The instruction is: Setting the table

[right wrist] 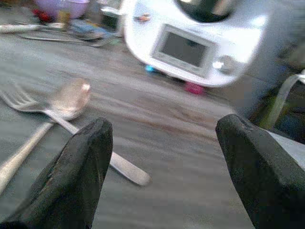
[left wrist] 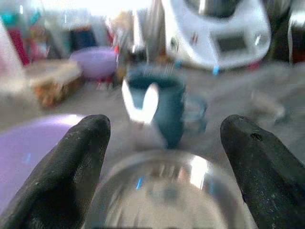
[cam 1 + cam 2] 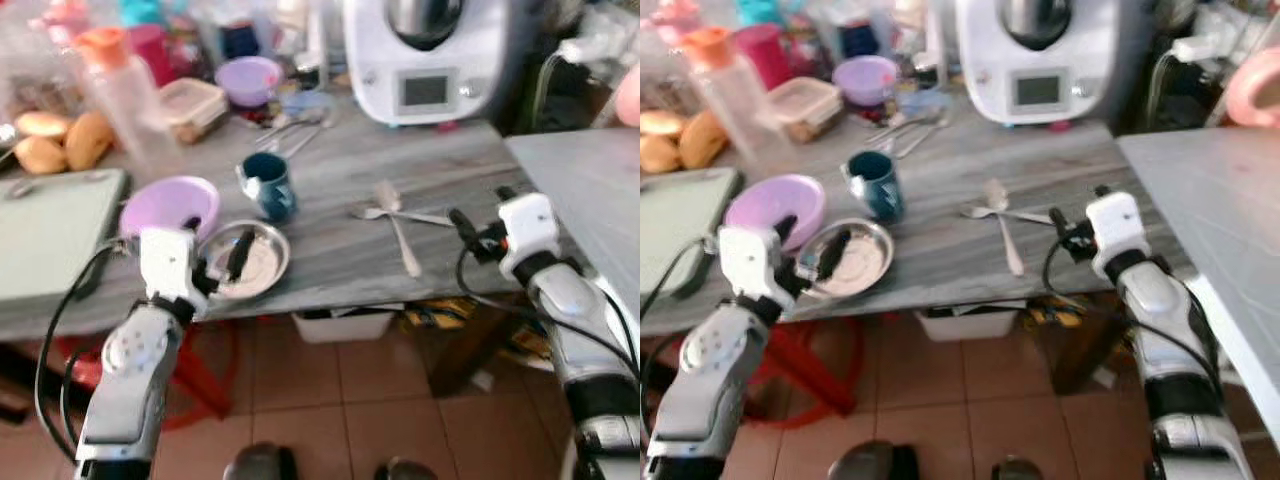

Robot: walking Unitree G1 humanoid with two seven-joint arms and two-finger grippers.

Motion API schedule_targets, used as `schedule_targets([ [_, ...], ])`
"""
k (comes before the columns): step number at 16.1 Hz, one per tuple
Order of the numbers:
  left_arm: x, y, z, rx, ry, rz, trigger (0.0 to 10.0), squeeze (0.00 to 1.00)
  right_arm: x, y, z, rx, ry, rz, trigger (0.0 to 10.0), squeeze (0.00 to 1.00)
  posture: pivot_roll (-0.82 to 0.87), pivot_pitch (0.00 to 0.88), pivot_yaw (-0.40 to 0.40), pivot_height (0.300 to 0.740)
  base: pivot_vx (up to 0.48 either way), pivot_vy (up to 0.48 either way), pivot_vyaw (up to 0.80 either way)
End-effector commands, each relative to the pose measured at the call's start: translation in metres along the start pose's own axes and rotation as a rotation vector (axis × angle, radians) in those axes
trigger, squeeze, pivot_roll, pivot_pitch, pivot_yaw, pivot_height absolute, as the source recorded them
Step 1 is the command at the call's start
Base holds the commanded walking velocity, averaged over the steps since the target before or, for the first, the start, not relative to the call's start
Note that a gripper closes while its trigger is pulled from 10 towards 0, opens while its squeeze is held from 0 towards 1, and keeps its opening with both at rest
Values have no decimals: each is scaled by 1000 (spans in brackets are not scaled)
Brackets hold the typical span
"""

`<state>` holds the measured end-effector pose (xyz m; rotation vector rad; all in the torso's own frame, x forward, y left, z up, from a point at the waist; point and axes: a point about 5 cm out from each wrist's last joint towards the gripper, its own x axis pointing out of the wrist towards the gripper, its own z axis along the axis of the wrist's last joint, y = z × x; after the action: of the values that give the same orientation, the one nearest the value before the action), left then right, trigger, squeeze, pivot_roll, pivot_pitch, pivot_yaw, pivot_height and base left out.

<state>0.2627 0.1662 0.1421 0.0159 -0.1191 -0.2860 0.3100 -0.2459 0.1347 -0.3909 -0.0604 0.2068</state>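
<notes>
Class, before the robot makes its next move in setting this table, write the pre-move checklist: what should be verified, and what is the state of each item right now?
1. Left gripper open, over the metal plate: ok.
2. Right gripper open, near the spoon and fork: ok.
3. Spoon and fork lie crossed, touching; picking one may shift the other: not ok.
4. Blue mug upright, just behind the plate: ok.
5. Purple bowl beside the plate; whether they touch: cannot tell.
6. Plate sits close to the table edge: not ok.
</notes>
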Motion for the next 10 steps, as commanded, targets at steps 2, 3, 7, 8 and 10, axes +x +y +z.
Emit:
schedule_targets([
  [2, 0, 8, 11, -4, -35, 43, 10000, 0, 0, -2, 14, 13, -53, -39, 10000, 0, -1, 0, 64, 740, 279, 0, 0],
  [3, 2, 5, 15, -16, -53, 46, 10000, 0, -6, 0, 14, 6, -49, -51, 10000, 0, -6, 0, 57, 740, 289, 0, 0],
  [7, 5, -1, 17, -39, -68, 43, 10000, 0, -12, 6, 16, 8, -28, -60, 10000, 0, -14, 0, 53, 740, 340, 0, 0],
  [8, 6, -1, 18, -42, -69, 41, 10000, 0, -12, 6, 16, 16, -25, -65, 10000, 0, -14, 0, 52, 740, 341, 0, 0],
  [10, 6, -1, 19, -40, -72, 42, 10000, 0, -13, 7, 14, 11, -13, -65, 10000, 0, -13, 0, 52, 740, 360, 0, 0],
])
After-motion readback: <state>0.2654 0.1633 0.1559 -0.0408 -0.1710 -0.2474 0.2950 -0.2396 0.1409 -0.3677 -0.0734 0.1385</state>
